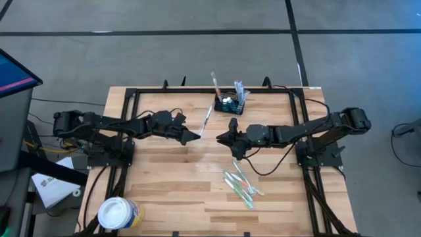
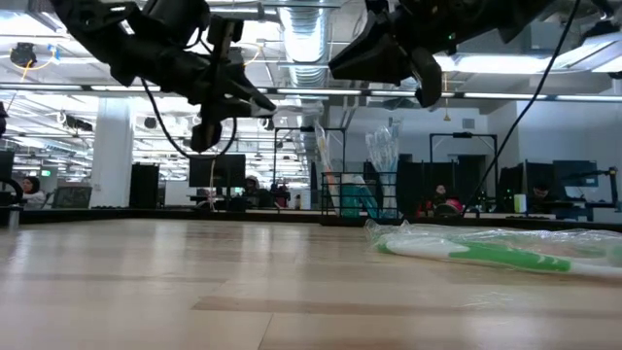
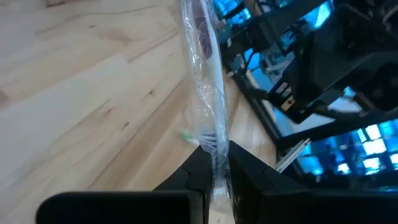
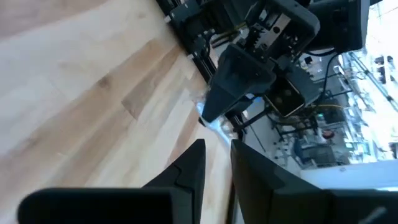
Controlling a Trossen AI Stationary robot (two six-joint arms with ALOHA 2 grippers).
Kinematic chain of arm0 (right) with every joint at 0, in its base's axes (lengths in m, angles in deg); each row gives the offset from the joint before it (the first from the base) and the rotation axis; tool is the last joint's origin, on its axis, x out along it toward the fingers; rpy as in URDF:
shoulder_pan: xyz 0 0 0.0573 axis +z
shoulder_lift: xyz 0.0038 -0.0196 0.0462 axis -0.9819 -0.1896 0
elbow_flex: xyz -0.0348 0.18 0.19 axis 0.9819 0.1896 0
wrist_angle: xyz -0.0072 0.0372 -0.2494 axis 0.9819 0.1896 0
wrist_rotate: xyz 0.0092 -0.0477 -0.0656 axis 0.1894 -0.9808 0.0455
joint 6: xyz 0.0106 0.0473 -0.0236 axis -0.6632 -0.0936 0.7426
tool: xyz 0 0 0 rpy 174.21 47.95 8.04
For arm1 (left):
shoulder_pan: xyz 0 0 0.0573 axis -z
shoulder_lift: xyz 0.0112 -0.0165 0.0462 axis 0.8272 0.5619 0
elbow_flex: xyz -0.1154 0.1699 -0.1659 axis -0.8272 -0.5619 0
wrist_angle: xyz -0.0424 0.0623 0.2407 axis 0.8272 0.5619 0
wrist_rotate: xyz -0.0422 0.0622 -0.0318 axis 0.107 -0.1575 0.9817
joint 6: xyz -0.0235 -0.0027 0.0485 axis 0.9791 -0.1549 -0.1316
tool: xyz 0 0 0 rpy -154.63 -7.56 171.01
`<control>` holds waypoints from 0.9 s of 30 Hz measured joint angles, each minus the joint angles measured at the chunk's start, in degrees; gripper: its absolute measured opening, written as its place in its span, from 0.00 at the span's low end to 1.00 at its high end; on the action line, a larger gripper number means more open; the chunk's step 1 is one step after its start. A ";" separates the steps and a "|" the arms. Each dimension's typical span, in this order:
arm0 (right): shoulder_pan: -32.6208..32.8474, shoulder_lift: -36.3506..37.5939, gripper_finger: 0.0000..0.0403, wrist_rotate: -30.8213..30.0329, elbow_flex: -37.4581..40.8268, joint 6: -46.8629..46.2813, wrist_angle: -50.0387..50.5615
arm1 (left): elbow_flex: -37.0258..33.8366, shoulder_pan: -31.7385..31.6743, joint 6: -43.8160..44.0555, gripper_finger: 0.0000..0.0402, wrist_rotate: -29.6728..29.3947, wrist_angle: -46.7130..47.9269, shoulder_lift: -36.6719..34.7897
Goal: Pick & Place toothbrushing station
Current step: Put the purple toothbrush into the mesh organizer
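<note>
The toothbrushing station [image 1: 230,103], a small black mesh caddy, stands at the table's far middle with wrapped toothbrushes sticking up out of it; the low view shows the station [image 2: 364,199] too. My left gripper [image 1: 191,136] hangs above the table's middle, shut on a clear-wrapped toothbrush [image 1: 206,118] that points toward the caddy. My right gripper [image 1: 227,138] faces it from the right at about the same height. Its fingers [image 4: 193,163] stand slightly apart with nothing between them. Several more wrapped toothbrushes [image 1: 240,186] lie flat on the table, near right. My left gripper pinches the wrapped toothbrush by one end of its clear wrapper [image 3: 215,152] between its two fingers. The fingers [image 3: 247,174] come from the table's left, slanting a little downward, and lie across the brush. The brush sticks out from them toward the far side, above the table.
A round white tub [image 1: 120,214] stands at the near left corner. A black frame [image 1: 131,92] runs around the table's edges. Bare wood lies between the two grippers and the near edge.
</note>
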 joint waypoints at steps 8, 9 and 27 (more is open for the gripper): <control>2.01 0.00 0.25 -4.85 0.00 4.67 0.00 | 0.00 1.31 3.33 0.07 2.10 -10.90 6.82; 2.11 0.00 0.26 -4.85 0.00 4.67 0.01 | 0.00 1.66 3.56 0.07 2.64 -12.42 7.52; 3.21 0.00 0.41 -14.35 0.02 9.59 0.59 | 8.70 4.71 3.31 0.07 6.13 -14.10 15.41</control>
